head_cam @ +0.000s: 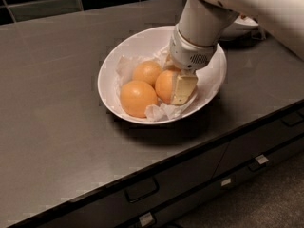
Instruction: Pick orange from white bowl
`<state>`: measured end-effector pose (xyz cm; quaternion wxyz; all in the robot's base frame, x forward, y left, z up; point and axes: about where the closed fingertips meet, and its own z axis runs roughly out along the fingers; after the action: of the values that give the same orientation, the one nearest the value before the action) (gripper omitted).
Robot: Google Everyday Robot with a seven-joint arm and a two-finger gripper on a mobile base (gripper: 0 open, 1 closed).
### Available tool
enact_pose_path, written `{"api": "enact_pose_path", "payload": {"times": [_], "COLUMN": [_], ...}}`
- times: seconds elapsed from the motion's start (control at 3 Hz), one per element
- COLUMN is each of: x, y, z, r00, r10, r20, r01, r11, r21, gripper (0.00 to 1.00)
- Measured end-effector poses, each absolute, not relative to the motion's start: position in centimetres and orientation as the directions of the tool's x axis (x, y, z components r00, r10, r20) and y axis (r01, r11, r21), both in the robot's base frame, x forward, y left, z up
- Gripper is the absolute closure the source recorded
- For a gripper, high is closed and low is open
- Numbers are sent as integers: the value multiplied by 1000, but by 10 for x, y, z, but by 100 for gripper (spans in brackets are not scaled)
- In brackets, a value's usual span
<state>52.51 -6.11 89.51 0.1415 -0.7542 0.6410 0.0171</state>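
Gripper down in the white bowl, pressed against the rightmost orange.

The gripper [178, 87] sits low in the right half of the white bowl [108, 74], at the centre of the frame, its cream pad flat against the right side of the orange [165, 83]; whether it is clenched on the fruit or released cannot be told. The orange rests on crumpled white paper [159, 111], touching two other oranges [137, 98] to its left. The bowl stands on a dark countertop [57, 80] above drawers [141, 189].
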Motion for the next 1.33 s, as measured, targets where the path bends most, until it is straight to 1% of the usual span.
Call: {"api": "enact_pose_path", "payload": {"times": [0.67, 1.33], "x": [524, 516], "y": [-58, -62], "z": [909, 921], "r00": [191, 186], "r10": [-961, -950], "r20": [-198, -252], "r01": [-962, -936], "r11": [-144, -93], "r21": [-233, -338], "gripper": [100, 100]}}
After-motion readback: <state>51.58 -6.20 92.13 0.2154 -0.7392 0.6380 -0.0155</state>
